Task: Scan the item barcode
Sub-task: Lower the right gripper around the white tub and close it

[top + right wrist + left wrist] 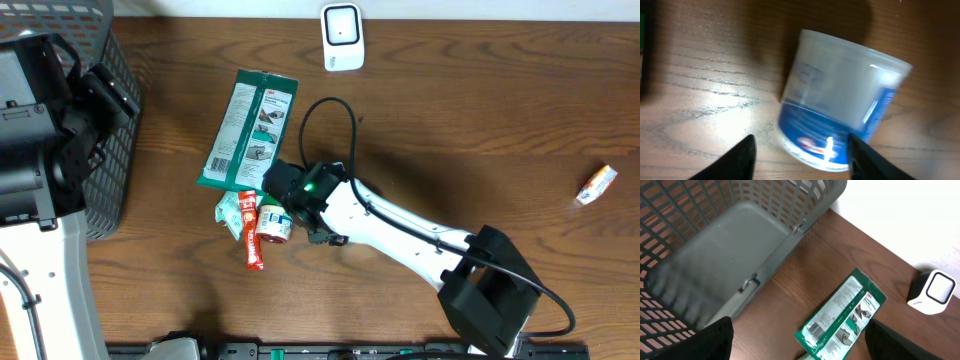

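Tub point(840, 100), blue and white, lay on its side on the wood straight ahead of your right gripper point(800, 150), with its printed end reaching in between the two fingers. The jaws stood partly apart and held nothing. One finger was clear of the tub wall with bare table showing in the gap; whether the other touched the tub, I could not tell.

To grip well, you needed to centre the tub between the fingers before closing, so both met the wall together. It was round and would likely roll away from a one-sided push. The wall looked like thin plastic, so a gentle squeeze across the straight part seemed wiser than a hard one near the rim.

A red tube point(250, 238) and a green sachet point(231, 212) lay off to the side of the gripper, clear of the tub. You had to keep the fingertips off them.

No barcode showed on the tub, so you had to find it after the lift. The scanner point(342, 37) sat well beyond the gripper, past the green packet point(248, 130).

Your left gripper point(800, 335) hung wide and empty near the basket point(765, 225).
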You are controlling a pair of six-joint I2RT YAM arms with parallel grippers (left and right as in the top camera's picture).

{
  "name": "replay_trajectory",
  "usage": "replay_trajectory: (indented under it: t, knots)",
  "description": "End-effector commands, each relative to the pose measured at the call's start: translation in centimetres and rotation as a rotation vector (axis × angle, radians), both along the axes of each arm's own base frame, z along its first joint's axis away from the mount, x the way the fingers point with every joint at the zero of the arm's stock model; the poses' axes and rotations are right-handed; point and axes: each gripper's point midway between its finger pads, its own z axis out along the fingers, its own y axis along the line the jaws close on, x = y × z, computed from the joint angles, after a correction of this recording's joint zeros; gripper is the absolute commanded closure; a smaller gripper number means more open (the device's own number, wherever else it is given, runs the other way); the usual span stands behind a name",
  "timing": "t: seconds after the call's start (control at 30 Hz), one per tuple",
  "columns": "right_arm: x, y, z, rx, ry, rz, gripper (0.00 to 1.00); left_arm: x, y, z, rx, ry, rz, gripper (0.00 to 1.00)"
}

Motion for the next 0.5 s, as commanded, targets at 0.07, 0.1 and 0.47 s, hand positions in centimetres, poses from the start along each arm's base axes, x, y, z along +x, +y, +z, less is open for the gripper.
replay_trajectory:
  t: [0.07, 0.1, 0.47]
  knots:
    - [0.5, -1.6, 0.1, -0.016, 0.014, -0.077, 0.4, 0.0, 0.3, -0.2, 0.009, 0.007, 0.002, 0.19]
    - [0.7, -2.1, 0.1, -0.024, 0.018, -0.089, 0.36, 0.0, 0.3, -0.2, 0.009, 0.007, 0.002, 0.19]
    - [2.2, -5.6, -0.5, -0.016, 0.047, -0.293, 0.26, 0.0, 0.3, -0.2, 0.009, 0.007, 0.002, 0.19]
